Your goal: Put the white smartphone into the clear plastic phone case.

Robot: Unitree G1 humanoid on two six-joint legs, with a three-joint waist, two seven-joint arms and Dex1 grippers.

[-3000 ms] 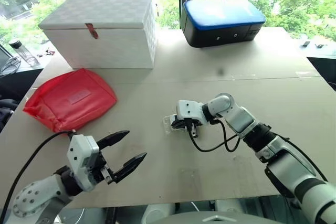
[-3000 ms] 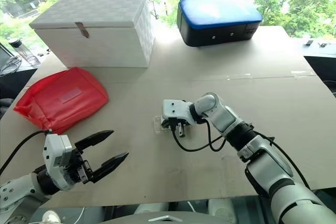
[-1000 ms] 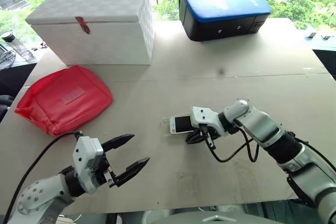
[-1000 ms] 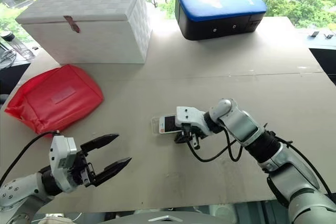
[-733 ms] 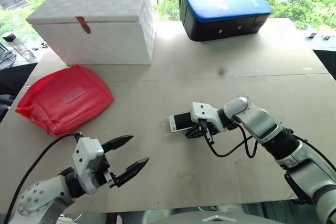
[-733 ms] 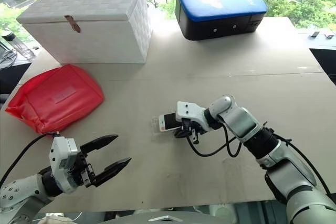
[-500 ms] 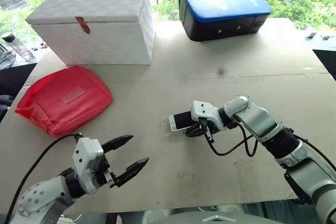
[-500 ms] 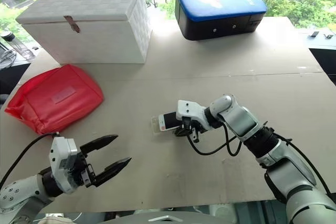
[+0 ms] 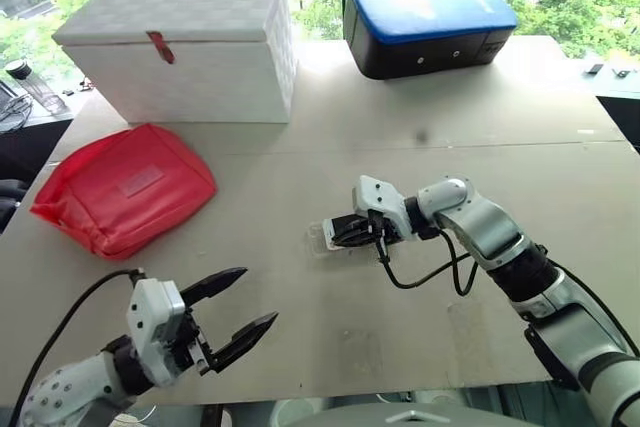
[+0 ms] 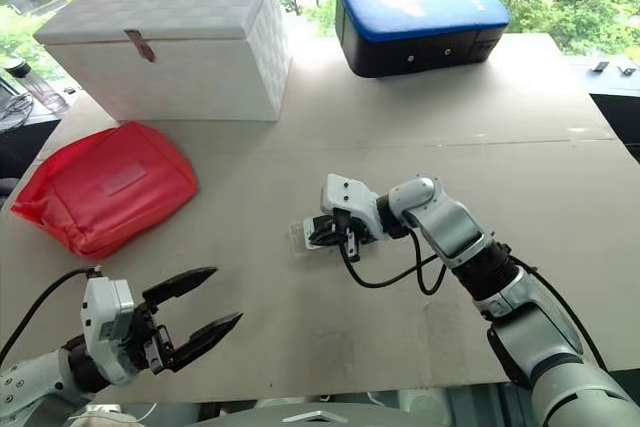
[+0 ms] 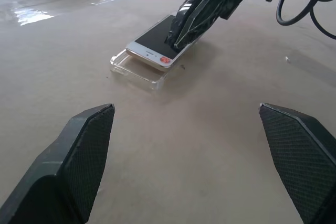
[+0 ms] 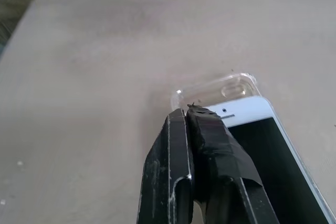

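Here, a tan table (image 9: pixel 520 97) carries a white lidded box (image 9: pixel 185 47), a blue-topped case (image 9: pixel 425 22) and a red pouch (image 9: pixel 125 187); the left gripper (image 9: pixel 240 309) hangs spread and empty near the front edge; the right gripper (image 9: pixel 343 231), pinched closed, is just above the white smartphone (image 11: pixel 157 43), which lies partly over the clear plastic phone case (image 11: pixel 134 69) mid-table.
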